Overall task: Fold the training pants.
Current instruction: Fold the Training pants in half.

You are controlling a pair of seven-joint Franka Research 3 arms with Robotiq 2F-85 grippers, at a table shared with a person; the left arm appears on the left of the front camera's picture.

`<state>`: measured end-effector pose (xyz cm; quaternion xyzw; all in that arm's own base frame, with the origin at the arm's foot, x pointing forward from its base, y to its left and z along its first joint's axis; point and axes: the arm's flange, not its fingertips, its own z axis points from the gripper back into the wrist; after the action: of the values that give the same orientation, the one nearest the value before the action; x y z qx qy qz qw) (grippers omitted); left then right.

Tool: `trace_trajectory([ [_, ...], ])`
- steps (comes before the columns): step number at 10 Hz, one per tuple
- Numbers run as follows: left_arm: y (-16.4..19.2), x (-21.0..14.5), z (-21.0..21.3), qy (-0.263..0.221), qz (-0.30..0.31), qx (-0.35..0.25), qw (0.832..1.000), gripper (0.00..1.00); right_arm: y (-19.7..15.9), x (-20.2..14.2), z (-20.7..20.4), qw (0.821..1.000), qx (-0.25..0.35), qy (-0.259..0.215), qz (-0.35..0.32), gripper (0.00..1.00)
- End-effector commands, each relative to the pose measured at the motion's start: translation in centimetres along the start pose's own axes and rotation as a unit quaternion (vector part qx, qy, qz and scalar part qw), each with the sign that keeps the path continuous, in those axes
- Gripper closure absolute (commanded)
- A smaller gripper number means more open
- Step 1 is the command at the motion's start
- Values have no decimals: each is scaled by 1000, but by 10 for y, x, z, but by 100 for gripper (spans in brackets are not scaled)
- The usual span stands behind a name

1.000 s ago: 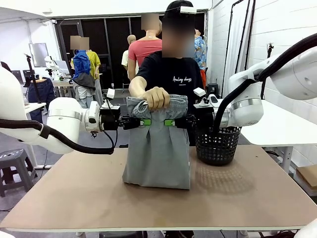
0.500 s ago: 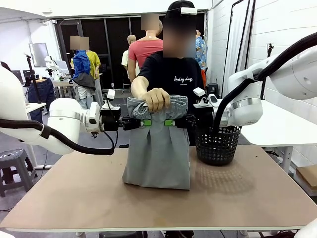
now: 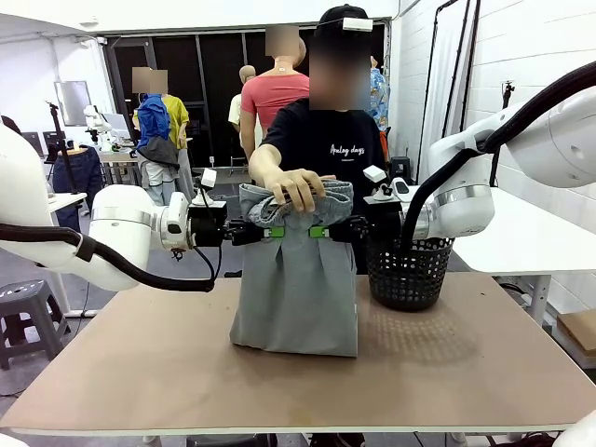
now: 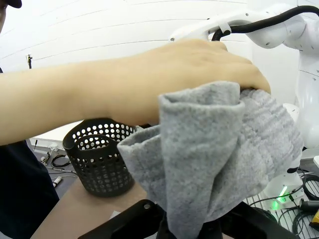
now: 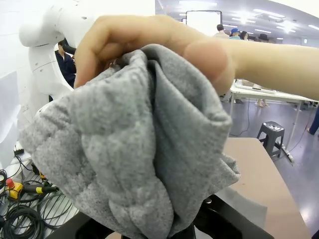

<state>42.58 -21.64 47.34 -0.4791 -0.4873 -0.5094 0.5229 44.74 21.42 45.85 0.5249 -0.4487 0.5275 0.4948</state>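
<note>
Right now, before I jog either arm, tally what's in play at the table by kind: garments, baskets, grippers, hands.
Garments: 1, the training pants
Baskets: 1, the black mesh basket
Grippers: 2, the left gripper and the right gripper, both shut on the waistband
Hands: 1, the person's hand on the waistband
Total: 5

A black mesh basket [image 3: 408, 273] stands on the brown table [image 3: 168, 372], toward its far right edge; a grey stool [image 3: 28, 312] sits on the floor at the left; a white table [image 3: 521, 244] stands at the right, behind the basket.
</note>
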Motion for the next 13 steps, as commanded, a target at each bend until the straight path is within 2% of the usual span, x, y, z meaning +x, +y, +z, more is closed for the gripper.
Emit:
trace_trajectory([
  [1,0,3,0,0,0,1,1000,100,2,2,-1,1000,5,-5,1,100],
  [13,0,3,0,0,0,1,1000,100,2,2,-1,1000,5,-5,1,100],
])
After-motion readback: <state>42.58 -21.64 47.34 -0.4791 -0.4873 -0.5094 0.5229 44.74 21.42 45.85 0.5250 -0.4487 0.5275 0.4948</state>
